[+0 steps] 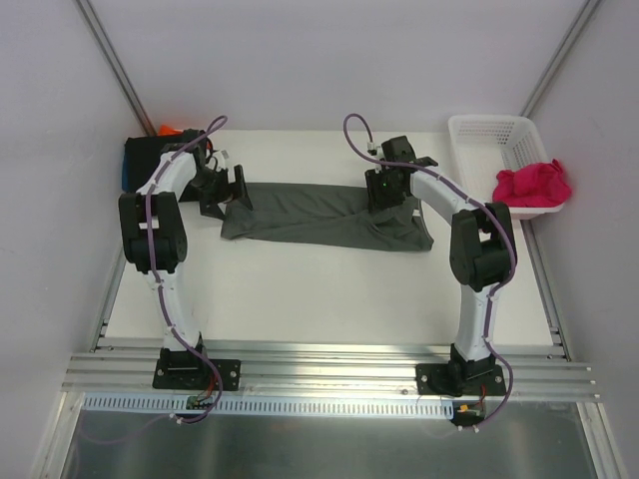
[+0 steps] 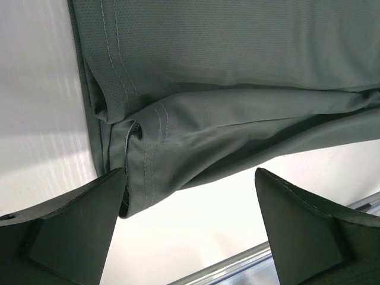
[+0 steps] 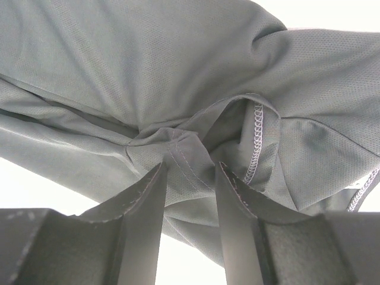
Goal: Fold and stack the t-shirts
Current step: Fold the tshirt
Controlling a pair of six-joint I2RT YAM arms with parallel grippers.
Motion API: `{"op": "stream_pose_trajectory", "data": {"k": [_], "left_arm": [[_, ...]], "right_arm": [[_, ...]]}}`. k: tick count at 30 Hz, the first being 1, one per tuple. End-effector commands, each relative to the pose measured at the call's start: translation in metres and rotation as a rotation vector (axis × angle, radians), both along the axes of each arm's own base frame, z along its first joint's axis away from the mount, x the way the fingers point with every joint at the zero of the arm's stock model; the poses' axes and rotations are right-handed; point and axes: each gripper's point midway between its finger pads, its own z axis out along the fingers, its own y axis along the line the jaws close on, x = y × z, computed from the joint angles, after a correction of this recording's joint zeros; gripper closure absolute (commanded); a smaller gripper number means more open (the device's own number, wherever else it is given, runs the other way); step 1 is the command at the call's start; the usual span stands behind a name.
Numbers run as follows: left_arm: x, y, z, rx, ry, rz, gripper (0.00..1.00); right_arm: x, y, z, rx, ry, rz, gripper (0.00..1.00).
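A dark grey t-shirt (image 1: pixel 319 212) lies folded into a long band across the middle of the table. My left gripper (image 1: pixel 228 192) hovers at its left end, jaws wide open. In the left wrist view the hemmed corner (image 2: pixel 139 172) sits just beside my left finger (image 2: pixel 77 225), with nothing between the fingers of the left gripper (image 2: pixel 190 173). My right gripper (image 1: pixel 389 198) is over the shirt's bunched right part. Its fingers stand partly apart around a stitched fold (image 3: pixel 187 155) at the tips of the right gripper (image 3: pixel 191 165), without pinching it. A magenta-pink t-shirt (image 1: pixel 532 184) hangs over the basket's near rim.
A white lattice basket (image 1: pixel 489 140) stands at the back right corner. A pile of black, blue and orange cloth (image 1: pixel 150 152) sits at the back left, behind my left arm. The metal rail (image 1: pixel 329 371) runs along the table's near edge.
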Motion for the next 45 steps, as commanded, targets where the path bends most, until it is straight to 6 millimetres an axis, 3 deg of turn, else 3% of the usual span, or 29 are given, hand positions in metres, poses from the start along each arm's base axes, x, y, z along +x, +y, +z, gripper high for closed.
{"op": "stream_pose_trajectory", "data": {"k": [1,13,17,19,20,22,28,34,37,38,42,45], "left_arm": [[0.006,-0.001,-0.001,-0.005,0.004,-0.014,0.09],[0.013,-0.009,-0.016,-0.062,0.037,-0.018,0.19],[0.013,-0.01,-0.015,-0.068,0.035,-0.019,0.29],[0.012,-0.011,-0.015,-0.071,0.036,-0.021,0.53],[0.012,-0.011,-0.015,-0.071,0.035,-0.022,0.88],[0.011,-0.01,-0.014,-0.067,0.038,-0.018,0.99],[0.004,-0.011,-0.007,-0.07,0.036,-0.016,1.0],[-0.023,-0.001,0.024,-0.078,0.003,0.002,1.0],[-0.04,0.003,0.034,-0.086,-0.004,0.003,1.0],[-0.047,0.003,0.033,-0.087,0.008,0.004,1.0],[-0.055,0.005,0.044,-0.076,-0.018,-0.005,1.0],[-0.057,0.007,0.047,-0.067,-0.021,-0.007,1.0]], "right_arm": [[0.005,0.007,0.026,0.037,-0.054,0.01,0.59],[0.003,0.005,0.024,0.024,-0.058,0.016,0.61],[0.002,0.004,0.023,0.019,-0.057,0.016,0.62],[0.002,0.004,0.024,0.02,-0.058,0.016,0.62],[0.002,0.004,0.024,0.02,-0.058,0.016,0.62],[0.002,0.004,0.026,0.02,-0.065,0.017,0.62],[0.0,0.003,0.029,0.019,-0.071,0.018,0.62],[-0.007,-0.002,0.043,0.011,-0.093,0.026,0.62],[-0.016,-0.007,0.052,0.015,-0.104,0.029,0.68],[-0.018,-0.008,0.054,0.016,-0.107,0.03,0.75],[-0.032,-0.012,0.064,0.025,-0.12,0.039,0.94],[-0.042,-0.016,0.068,0.026,-0.126,0.04,0.99]]}}
